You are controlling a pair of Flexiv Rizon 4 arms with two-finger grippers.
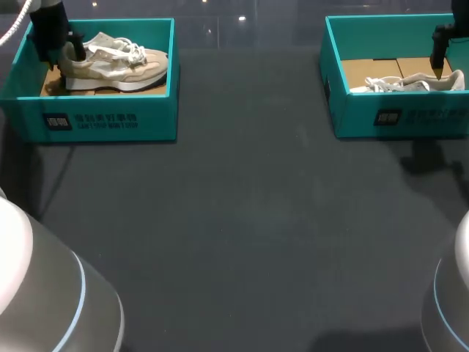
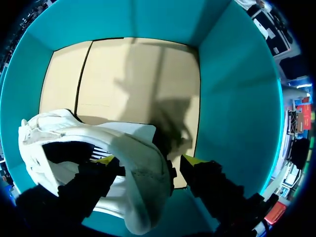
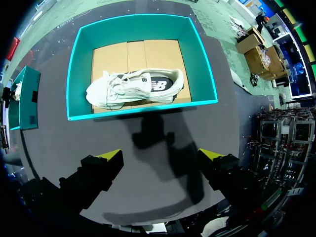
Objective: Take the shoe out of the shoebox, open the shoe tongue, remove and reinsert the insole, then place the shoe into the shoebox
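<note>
The beige shoe [image 1: 117, 62] is expected to be light and only partly stiff. The mesh upper and the tongue will give under pressure, while the sole and the heel cup are firmer. The heel rim is judged the best place to be taken, with one finger inside the opening and one outside. The laces are loose and could be caught.

The shoe is low, tan and cream, with a thick white sole and white laces. It is set upright on its sole in the left box [image 1: 102, 121], with the toe towards the middle of the table [image 1: 249, 220].

The left hand [image 2: 149, 160] is spread around the heel: one finger is seen inside the opening, the other just beside the heel, seemingly not touching.

A white shoe [image 3: 133, 86] seems to be set upright on its sole in the right box [image 3: 81, 74]. The right hand [image 3: 160, 155] is held spread and empty, apart from that shoe.
</note>
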